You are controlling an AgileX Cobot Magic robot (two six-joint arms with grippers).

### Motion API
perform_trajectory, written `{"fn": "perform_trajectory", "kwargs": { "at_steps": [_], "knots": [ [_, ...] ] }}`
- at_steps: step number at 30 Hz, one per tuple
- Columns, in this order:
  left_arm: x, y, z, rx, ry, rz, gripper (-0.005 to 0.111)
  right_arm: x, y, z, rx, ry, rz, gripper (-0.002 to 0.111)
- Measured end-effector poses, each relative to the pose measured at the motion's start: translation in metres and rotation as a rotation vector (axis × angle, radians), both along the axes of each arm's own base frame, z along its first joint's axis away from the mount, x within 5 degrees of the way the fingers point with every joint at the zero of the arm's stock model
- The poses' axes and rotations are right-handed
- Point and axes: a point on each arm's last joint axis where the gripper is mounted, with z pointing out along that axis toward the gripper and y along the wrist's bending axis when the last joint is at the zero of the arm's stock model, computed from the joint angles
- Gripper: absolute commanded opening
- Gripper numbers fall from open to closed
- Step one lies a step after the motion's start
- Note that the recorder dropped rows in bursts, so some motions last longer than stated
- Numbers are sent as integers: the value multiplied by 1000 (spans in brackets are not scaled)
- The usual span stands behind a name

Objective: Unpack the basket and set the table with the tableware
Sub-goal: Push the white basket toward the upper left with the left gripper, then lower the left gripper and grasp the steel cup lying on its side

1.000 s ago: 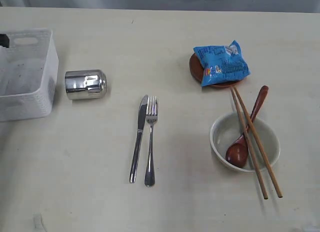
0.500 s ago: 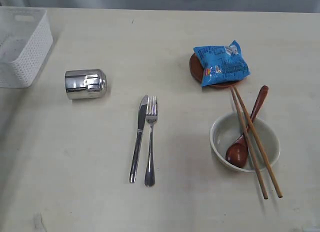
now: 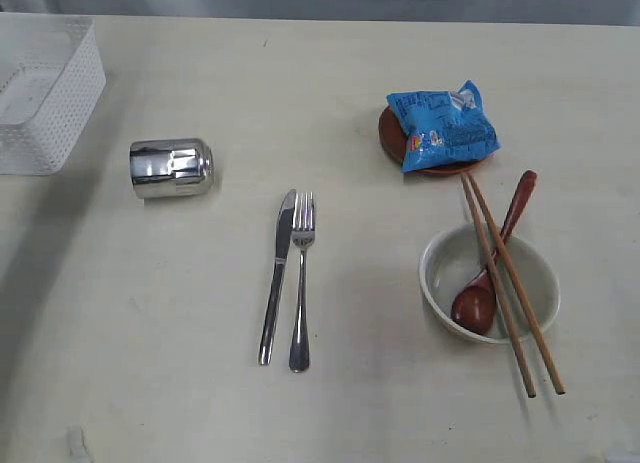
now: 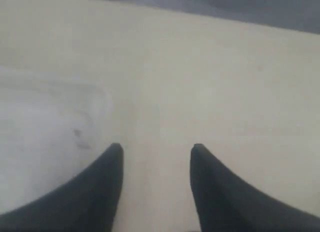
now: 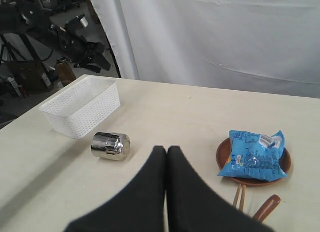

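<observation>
The white lattice basket (image 3: 45, 93) stands at the table's (image 3: 300, 103) far left corner. A steel cup (image 3: 171, 168) lies on its side near it. Knife (image 3: 277, 273) and fork (image 3: 301, 283) lie side by side mid-table. The brown plate (image 3: 440, 169) carries a blue snack bag (image 3: 443, 126). The off-white bowl (image 3: 445, 268) holds the dark wooden spoon (image 3: 474, 308), with chopsticks (image 3: 522, 363) laid across it. My left gripper (image 4: 156, 148) is open and empty over bare table in a blurred view. My right gripper (image 5: 166, 148) is shut on nothing, raised above the table, with the cup (image 5: 110, 146) and basket (image 5: 82, 105) beyond it.
The right wrist view shows a white curtain behind the table and dark equipment past the basket's corner. The snack bag (image 5: 255, 154) sits on the plate (image 5: 222, 154), with chopstick ends (image 5: 238, 196) below it. Of the grippers, only a dark edge of the left one shows in the exterior view.
The basket slid back and left to the table's far corner during the first half second and has stayed there since. All the tableware has kept its place.
</observation>
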Motion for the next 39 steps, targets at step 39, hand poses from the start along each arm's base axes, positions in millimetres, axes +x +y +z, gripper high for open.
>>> {"fn": "perform_trajectory", "kwargs": {
  "at_steps": [39],
  "knots": [
    [-174,-20,-111,-247,88,-117,52,-9,9,-7,37,129,107,0]
  ]
}}
